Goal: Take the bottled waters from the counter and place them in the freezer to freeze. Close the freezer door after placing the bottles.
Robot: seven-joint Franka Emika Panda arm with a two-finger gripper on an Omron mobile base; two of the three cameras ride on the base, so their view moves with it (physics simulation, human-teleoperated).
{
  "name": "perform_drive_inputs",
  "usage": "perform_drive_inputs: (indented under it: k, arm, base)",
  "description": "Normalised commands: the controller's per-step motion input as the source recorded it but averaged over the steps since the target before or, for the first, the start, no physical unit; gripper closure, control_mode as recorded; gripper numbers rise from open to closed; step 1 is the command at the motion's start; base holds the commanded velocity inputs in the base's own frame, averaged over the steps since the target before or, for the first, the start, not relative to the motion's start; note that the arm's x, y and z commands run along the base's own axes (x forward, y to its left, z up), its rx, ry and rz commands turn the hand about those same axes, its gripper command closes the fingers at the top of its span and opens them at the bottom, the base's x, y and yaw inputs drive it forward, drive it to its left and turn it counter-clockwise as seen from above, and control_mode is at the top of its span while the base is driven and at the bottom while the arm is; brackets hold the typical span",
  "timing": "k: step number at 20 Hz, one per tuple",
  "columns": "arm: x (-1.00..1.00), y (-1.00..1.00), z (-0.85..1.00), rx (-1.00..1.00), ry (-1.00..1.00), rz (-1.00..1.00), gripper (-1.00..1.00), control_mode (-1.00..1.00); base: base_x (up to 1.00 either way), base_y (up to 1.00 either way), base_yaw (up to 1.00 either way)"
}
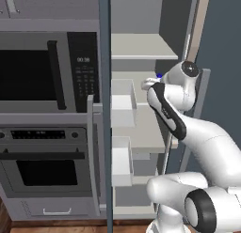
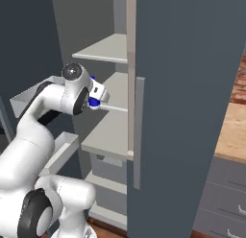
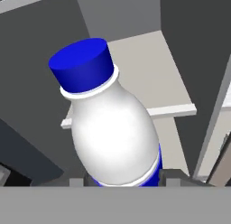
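I have the pincer [image 3: 126,179] closed on the white plastic bottle with a blue cap [image 3: 113,133], held inside the open slate-blue freezer [image 2: 182,88] above a pale grey shelf [image 2: 105,131]. The shelf's front edge lies just below; the white door bins [image 1: 123,105] stand to the left.

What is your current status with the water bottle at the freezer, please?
Gripper shut on white bottle, blue cap. Hand inside open freezer, over middle shelf. Nothing blocking.
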Motion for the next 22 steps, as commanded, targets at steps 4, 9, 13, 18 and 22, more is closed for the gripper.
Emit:
perform_drive_inputs:
  k: [4, 9, 13, 18, 22]
  arm:
    - [0.57, 0.00, -0.14, 0.00, 0.00, 0.00, 1.00, -1.00]
    - [0.46, 0.00, -0.12, 0.00, -0.10, 0.00, 1.00, -1.00]
    - [0.40, 0.00, -0.29, 0.00, -0.04, -0.02, 1.00, -1.00]
    - [0.41, -0.02, -0.22, 0.00, 0.00, 0.00, 1.00, -1.00]
    - [0.46, -0.02, -0.11, 0.00, 0.00, 0.00, 1.00, -1.00]
  base:
    - [0.00, 0.00, 0.00]
    - [0.00, 0.00, 0.00]
    - [0.00, 0.00, 0.00]
    - [0.00, 0.00, 0.00]
    - [0.00, 0.00, 0.00]
